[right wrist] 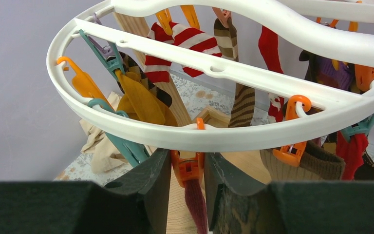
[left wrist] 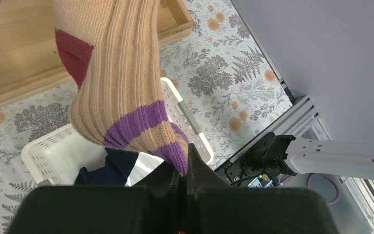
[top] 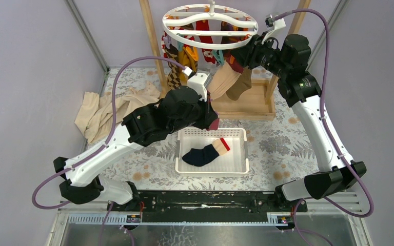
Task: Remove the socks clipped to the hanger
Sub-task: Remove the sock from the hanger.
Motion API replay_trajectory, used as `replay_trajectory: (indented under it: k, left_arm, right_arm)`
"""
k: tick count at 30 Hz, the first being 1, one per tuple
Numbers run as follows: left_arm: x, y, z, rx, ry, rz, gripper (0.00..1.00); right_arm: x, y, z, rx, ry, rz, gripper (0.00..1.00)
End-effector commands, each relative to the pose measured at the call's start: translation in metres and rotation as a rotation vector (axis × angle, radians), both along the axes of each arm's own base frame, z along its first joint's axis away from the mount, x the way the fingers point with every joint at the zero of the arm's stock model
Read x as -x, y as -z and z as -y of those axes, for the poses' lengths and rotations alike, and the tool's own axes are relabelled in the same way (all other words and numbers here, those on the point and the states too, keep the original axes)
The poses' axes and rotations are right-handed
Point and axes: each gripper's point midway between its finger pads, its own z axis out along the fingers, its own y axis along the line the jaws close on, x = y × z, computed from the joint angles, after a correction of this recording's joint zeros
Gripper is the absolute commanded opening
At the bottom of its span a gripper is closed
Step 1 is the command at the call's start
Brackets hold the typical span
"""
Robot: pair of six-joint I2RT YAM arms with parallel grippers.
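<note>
The white round hanger (top: pixel 210 45) hangs at the back with several socks clipped under it: red-and-white striped (right wrist: pixel 185 46), mustard (right wrist: pixel 143 102), brown striped (right wrist: pixel 243 105). A tan sock with purple stripes (left wrist: pixel 121 83) stretches from the ring down to my left gripper (left wrist: pixel 185 168), which is shut on its cuff. Its maroon toe (right wrist: pixel 195 204) hangs from an orange clip (right wrist: pixel 190 168) under the hanger's rim (right wrist: pixel 224 139). My right gripper (right wrist: pixel 187 175) is closed on that clip, one finger on each side. A navy, tan and red sock (top: pixel 202 154) lies in the white basket (top: pixel 213 169).
A large beige cloth (top: pixel 107 110) lies crumpled at the left. The wooden rack's base tray (top: pixel 251 102) and posts (top: pixel 151 36) stand behind the basket. Teal and orange clips dangle round the ring close to my right fingers.
</note>
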Motion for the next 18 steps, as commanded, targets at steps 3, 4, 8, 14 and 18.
replay_trajectory:
  k: [3,4,8,14,18]
  left_arm:
    - [0.003,-0.014,-0.01,0.038,-0.006,0.015,0.06]
    - [0.003,-0.013,-0.011,0.037,-0.009,0.014,0.06]
    - [0.003,-0.01,-0.014,0.031,-0.014,0.006,0.06]
    - [0.005,-0.003,-0.018,0.029,-0.019,-0.004,0.06]
    - [0.007,-0.001,-0.015,0.037,-0.007,-0.014,0.06]
  right_arm:
    - [0.007,-0.029,-0.005,-0.035,-0.028,0.084,0.0]
    - [0.008,-0.029,-0.005,-0.037,-0.027,0.089,0.0]
    - [0.008,-0.03,-0.005,-0.045,-0.026,0.087,0.0]
    - [0.008,-0.029,-0.006,-0.044,-0.03,0.08,0.02]
    - [0.01,-0.023,-0.005,-0.042,-0.029,0.068,0.26]
